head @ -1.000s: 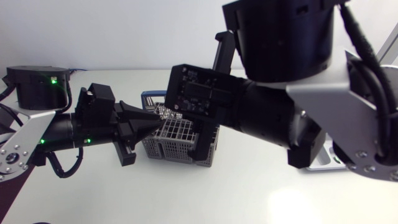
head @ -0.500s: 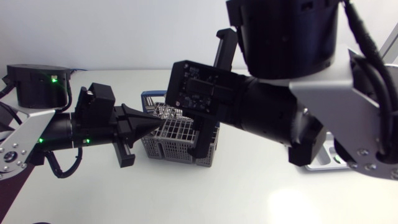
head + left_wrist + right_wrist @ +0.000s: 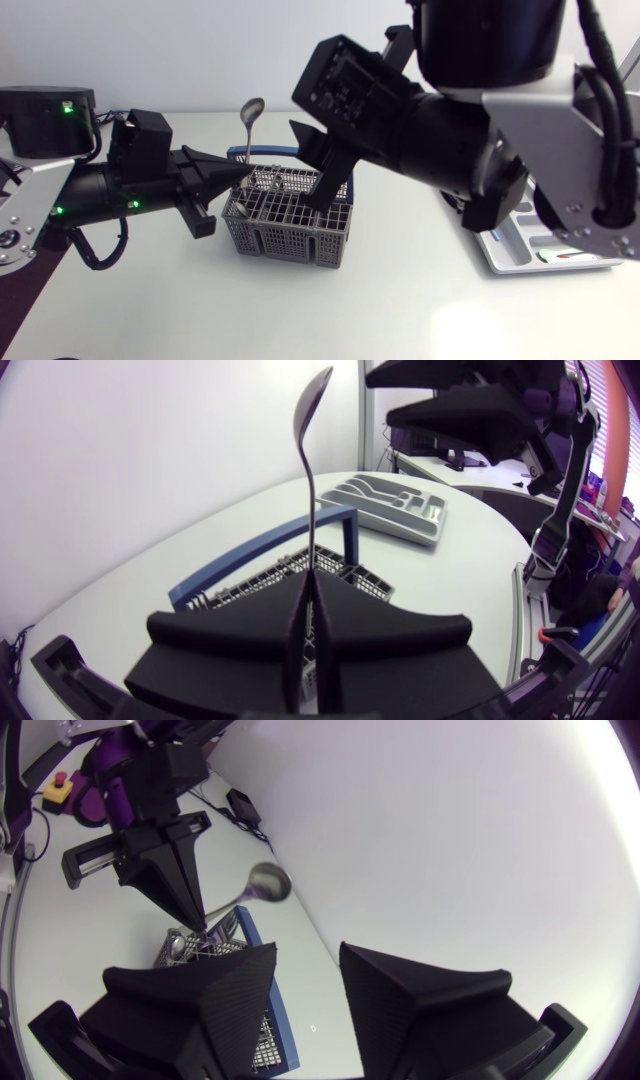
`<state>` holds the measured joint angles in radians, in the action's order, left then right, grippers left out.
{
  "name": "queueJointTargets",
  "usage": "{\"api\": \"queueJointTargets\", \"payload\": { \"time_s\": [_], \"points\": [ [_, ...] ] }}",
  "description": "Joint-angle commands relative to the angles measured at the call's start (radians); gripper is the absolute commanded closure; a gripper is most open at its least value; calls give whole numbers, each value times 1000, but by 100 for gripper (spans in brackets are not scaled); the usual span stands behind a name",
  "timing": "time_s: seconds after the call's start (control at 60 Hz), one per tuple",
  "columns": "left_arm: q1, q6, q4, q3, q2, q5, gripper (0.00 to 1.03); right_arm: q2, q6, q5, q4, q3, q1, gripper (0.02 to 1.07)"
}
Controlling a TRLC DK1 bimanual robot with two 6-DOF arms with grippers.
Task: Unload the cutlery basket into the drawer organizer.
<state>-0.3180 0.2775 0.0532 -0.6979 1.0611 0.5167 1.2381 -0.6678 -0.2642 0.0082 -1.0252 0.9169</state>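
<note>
My left gripper is shut on the handle of a metal spoon, which stands upright with its bowl on top, over the near-left corner of the grey cutlery basket. In the left wrist view the spoon rises from between the pressed fingers, with the basket's blue handle behind it. My right gripper hangs open above the basket, just right of the spoon, holding nothing. The right wrist view shows its fingers apart, and ahead of them the spoon and left gripper. The grey drawer organizer lies at the right.
The basket still holds cutlery under its wire grid. The organizer has several moulded compartments and lies beyond the basket in the left wrist view. My bulky right arm spans the table from the right above the basket.
My left gripper has shut on the spoon and lifted slightly. My right gripper has opened, let go of the spoon and drawn back up and to the right.
</note>
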Motion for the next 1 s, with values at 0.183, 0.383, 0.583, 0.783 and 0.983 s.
{"api": "queueJointTargets", "payload": {
  "time_s": [0.183,0.383,0.583,0.783,0.983],
  "points": [
    [-1,-141,152,-11,20,-101,101,132,398,206,-198,-196,-116,35],
    [-9,-212,211,-25,54,-139,101,262,554,352,-254,-340,-142,54],
    [3,-287,231,-51,99,-138,101,340,611,408,-244,-401,-144,54],
    [37,-339,229,-72,119,-115,101,389,645,427,-231,-440,-142,58],
    [65,-362,231,-81,142,-69,101,446,686,464,-226,-500,-147,58]
  ]
}}
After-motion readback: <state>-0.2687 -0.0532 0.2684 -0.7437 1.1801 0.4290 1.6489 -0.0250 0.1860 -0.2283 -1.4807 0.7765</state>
